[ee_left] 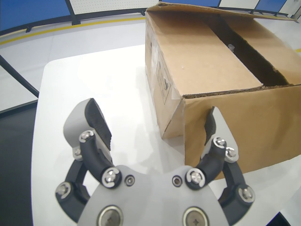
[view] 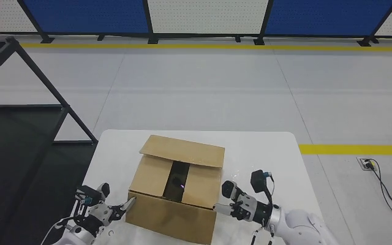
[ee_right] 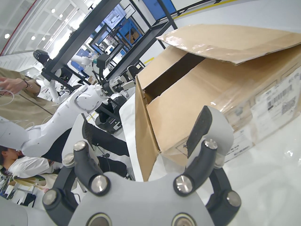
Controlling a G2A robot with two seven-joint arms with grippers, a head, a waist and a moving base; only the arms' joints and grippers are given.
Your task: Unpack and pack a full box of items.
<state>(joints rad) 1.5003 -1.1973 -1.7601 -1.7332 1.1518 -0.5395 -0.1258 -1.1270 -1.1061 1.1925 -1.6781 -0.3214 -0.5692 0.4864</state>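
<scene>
A brown cardboard box (view: pixel 150 174) stands in the middle of the white table (view: pixel 257 153). Its two long flaps lie nearly flat with a dark gap (view: pixel 177 179) between them, and the far flap is tilted up. What is inside is hidden. My left gripper (view: pixel 119 197) is open at the box's near left corner. In the left wrist view that corner of the box (ee_left: pixel 200 55) sits between the fingers of the left gripper (ee_left: pixel 155 121). My right gripper (view: pixel 224 197) is open at the near right corner, and its wrist view shows the box (ee_right: pixel 188 95) edge between the fingers of the right gripper (ee_right: pixel 145 130).
A black metal rack (view: pixel 37 79) stands on the floor left of the table. Blue and white partition panels (view: pixel 208 15) line the back, with a yellow floor stripe before them. Bare tabletop lies right of the box (view: pixel 269 159) and left of it (ee_left: pixel 94 76).
</scene>
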